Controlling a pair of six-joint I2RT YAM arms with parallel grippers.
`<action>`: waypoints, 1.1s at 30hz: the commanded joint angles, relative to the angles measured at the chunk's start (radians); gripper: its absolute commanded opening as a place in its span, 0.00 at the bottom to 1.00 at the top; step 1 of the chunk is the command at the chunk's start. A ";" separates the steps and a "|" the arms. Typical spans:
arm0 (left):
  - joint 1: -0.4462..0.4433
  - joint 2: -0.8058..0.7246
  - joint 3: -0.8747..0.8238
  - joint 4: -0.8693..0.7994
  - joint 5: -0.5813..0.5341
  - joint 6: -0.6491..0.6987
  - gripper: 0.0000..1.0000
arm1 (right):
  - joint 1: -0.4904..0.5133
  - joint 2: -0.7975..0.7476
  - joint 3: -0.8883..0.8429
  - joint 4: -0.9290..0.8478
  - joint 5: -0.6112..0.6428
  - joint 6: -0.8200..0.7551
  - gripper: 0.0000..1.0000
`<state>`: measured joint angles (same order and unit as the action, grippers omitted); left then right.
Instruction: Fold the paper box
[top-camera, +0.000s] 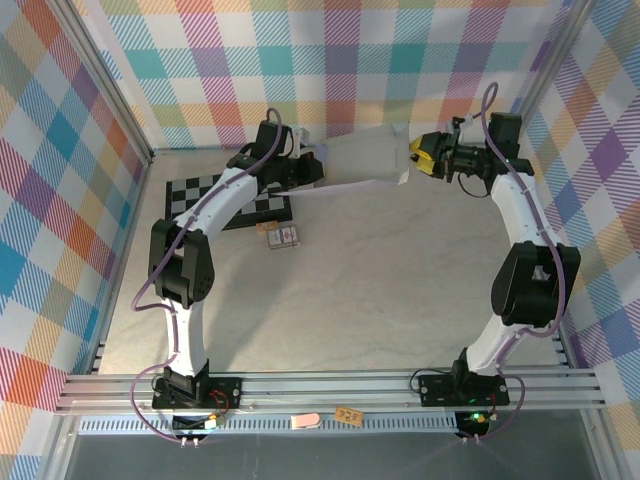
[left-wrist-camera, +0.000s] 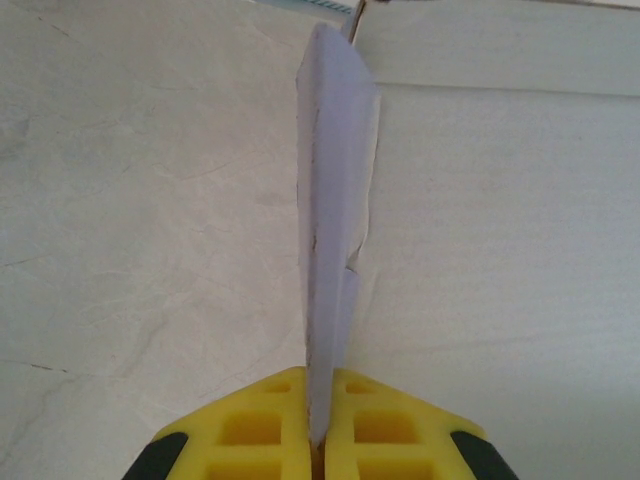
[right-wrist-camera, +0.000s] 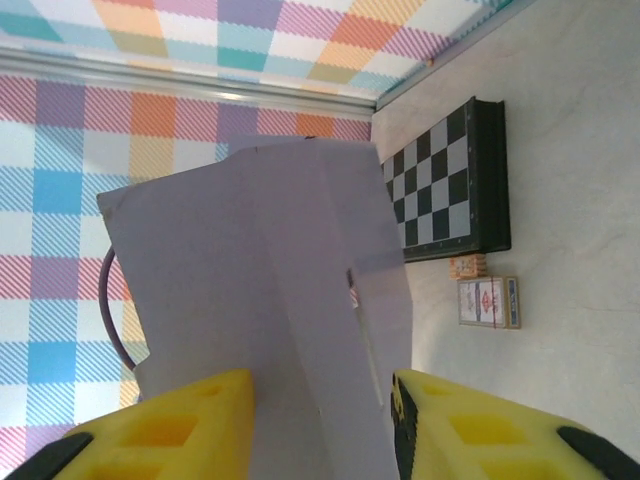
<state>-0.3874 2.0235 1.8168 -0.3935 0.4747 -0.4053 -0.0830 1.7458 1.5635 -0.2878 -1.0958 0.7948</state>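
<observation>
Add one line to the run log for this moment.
left gripper: shut on paper box edge | right gripper: part open in front of opposite end, no grip | state: lifted off table, fold unfinished

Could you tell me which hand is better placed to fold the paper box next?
Probably the right hand: part open in front of the paper box, free to press, while the left hand clamps it.

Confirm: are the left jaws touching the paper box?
Touching. Left wrist view: the paper box stands edge-on, its near edge pinched between the shut yellow jaws of the left gripper.
</observation>
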 joint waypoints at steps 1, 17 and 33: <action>0.004 0.007 0.040 -0.008 0.027 -0.026 0.00 | 0.011 0.013 0.038 0.004 -0.037 -0.034 0.42; -0.007 0.000 0.044 -0.011 0.022 -0.008 0.00 | 0.072 0.079 0.198 -0.266 0.096 -0.214 0.45; -0.026 -0.015 0.038 0.004 0.000 0.024 0.00 | 0.154 0.114 0.285 -0.466 0.329 -0.372 0.46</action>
<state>-0.3912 2.0254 1.8187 -0.4007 0.4473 -0.3962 0.0448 1.8381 1.8256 -0.6716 -0.8375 0.4980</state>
